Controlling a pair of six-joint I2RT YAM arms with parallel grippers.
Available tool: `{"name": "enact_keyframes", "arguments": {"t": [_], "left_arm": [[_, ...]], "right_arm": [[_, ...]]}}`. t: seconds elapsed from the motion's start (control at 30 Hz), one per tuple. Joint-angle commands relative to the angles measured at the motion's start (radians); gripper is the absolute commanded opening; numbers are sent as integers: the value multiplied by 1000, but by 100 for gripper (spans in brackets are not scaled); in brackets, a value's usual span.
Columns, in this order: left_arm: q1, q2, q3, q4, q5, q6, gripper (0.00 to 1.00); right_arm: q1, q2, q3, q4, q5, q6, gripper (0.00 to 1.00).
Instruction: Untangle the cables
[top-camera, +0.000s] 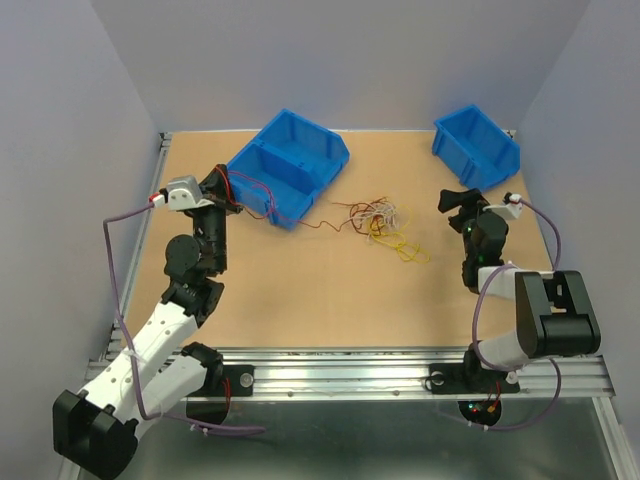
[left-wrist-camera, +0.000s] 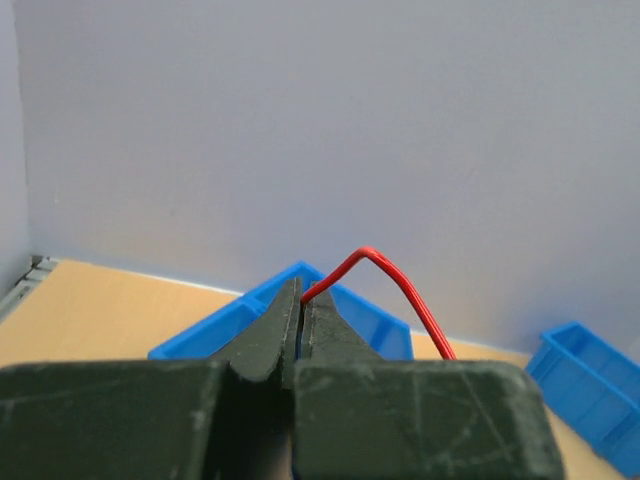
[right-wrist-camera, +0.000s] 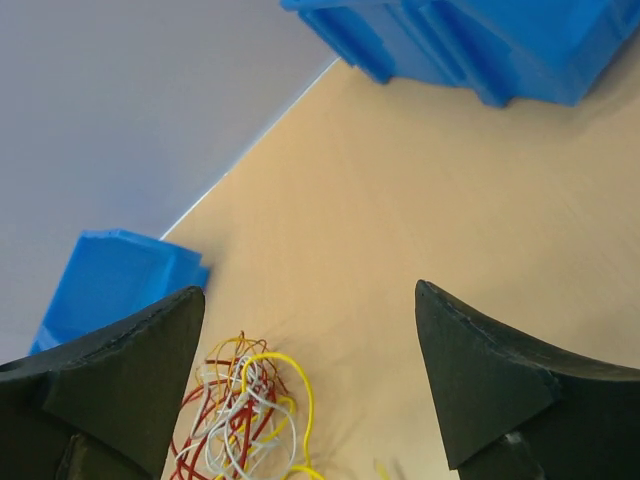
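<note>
A bunch of thin red, yellow and white cables (top-camera: 380, 222) lies tangled on the table's middle; it also shows in the right wrist view (right-wrist-camera: 240, 420). My left gripper (top-camera: 222, 180) is raised at the left, beside the large blue bin, and is shut on one red cable (left-wrist-camera: 385, 285). That cable arches from the fingertips (left-wrist-camera: 300, 300) and runs over the bin toward the bunch (top-camera: 275, 200). My right gripper (top-camera: 457, 200) is open and empty, to the right of the bunch and apart from it.
A large two-compartment blue bin (top-camera: 290, 165) stands at the back left of centre. A smaller blue bin (top-camera: 476, 145) stands at the back right. Grey walls close the table's far and side edges.
</note>
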Motion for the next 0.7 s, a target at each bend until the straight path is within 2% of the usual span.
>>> {"name": "enact_keyframes", "arguments": {"t": [0.0, 0.07, 0.1, 0.2, 0.3, 0.4, 0.43, 0.47, 0.57, 0.67], "left_arm": [[-1, -37, 12, 96, 24, 14, 0], [-1, -25, 12, 96, 42, 12, 0], [1, -20, 15, 96, 60, 12, 0], [1, -5, 20, 93, 119, 11, 0], [1, 18, 40, 92, 201, 26, 0], [-1, 57, 136, 41, 235, 40, 0], [-1, 87, 174, -26, 231, 37, 0], [1, 103, 257, -60, 225, 37, 0], [-1, 142, 355, -141, 283, 49, 0], [-1, 182, 515, -199, 355, 62, 0]], "right_arm": [[3, -63, -19, 23, -42, -27, 91], [3, -70, -23, 58, -148, -73, 91], [3, -72, -28, 130, -214, -93, 91], [17, -26, -39, 357, -598, -136, 89], [69, 17, -2, 448, -759, -172, 90], [133, 37, 27, 444, -779, -258, 90], [167, 55, 33, 444, -782, -295, 90], [182, 65, 43, 442, -790, -306, 89], [248, 92, 98, 416, -815, -343, 87], [354, 103, 191, 240, -728, -483, 86]]}}
